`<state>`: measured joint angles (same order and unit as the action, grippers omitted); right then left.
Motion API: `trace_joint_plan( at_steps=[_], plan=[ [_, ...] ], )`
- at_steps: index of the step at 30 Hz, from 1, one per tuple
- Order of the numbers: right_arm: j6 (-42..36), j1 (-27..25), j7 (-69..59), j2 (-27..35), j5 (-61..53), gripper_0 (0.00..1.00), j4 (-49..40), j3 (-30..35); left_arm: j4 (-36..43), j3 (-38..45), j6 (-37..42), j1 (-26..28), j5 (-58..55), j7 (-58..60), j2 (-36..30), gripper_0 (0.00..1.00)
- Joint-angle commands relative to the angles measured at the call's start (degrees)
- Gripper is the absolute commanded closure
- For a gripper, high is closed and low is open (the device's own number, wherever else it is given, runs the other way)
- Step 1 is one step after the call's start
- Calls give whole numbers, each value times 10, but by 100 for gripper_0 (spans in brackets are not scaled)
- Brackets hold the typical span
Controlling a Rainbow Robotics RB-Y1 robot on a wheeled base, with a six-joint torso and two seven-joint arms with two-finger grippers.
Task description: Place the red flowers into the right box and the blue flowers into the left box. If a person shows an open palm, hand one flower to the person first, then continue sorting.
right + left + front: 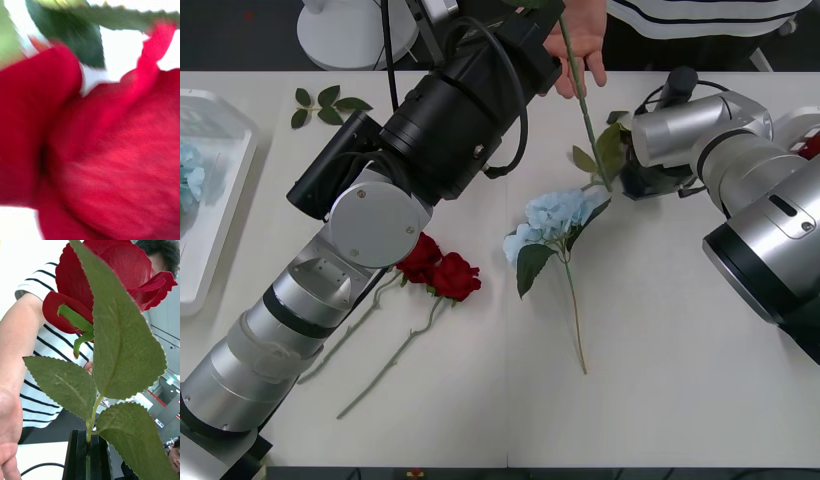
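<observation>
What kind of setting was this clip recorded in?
Probably an indoor lab or office demo space: a plain white table with artificial flowers, a white swivel-chair base behind it, and hallway-like ceiling signage behind the person in the striped shirt.

Front view: overhead, facing forward and down on the table. Left wrist: looks up a rose toward the person. Right wrist: pressed near red petals.
</observation>
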<state>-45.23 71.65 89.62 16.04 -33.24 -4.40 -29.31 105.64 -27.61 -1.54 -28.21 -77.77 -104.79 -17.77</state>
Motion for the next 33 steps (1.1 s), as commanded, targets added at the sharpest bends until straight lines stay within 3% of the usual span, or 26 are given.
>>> trace_joint_plan(
  at_steps=[1, 6, 7, 8, 10, 11, 14, 17, 21, 29, 33],
  plan=[
    [-43, 3, 52, 35, -50, 100, 5, 6, 25, -4, -8, 4, -5, 34, 12, 100],
    [-118, 3, 62, 51, -104, 100, -27, 2, 25, -4, -8, 4, -5, 34, 12, 100],
    [-147, 3, 66, 58, -113, 82, -45, 0, 25, -4, -8, 4, -5, 34, 12, 100],
    [-176, 3, 69, 65, -126, 55, -62, 0, 25, -4, -8, 4, -5, 34, 12, 100],
    [-224, 3, 70, 80, -155, 29, -85, 0, 25, -4, -8, 4, -5, 34, 12, 100],
    [-251, 3, 69, 92, -177, 20, -99, 0, 25, -4, -8, 4, -5, 34, 12, 100],
    [-298, 2, 39, 113, -228, 9, -134, 7, 25, -4, -8, 4, -5, 34, 12, 100],
    [-297, 2, -30, 121, -290, 6, -152, 7, 25, -4, -8, 4, -5, 34, 12, 100],
    [-238, -2, -125, 120, -384, 2, -156, -4, 25, -4, -8, 4, -5, 34, 12, 100],
    [-86, -22, -269, 78, -424, 0, -166, -89, 25, -4, -8, 4, -5, 34, 12, 100],
    [-46, -26, -343, 60, -423, 0, -166, -98, 25, -4, -8, 4, -5, 34, 12, 100]
  ],
)
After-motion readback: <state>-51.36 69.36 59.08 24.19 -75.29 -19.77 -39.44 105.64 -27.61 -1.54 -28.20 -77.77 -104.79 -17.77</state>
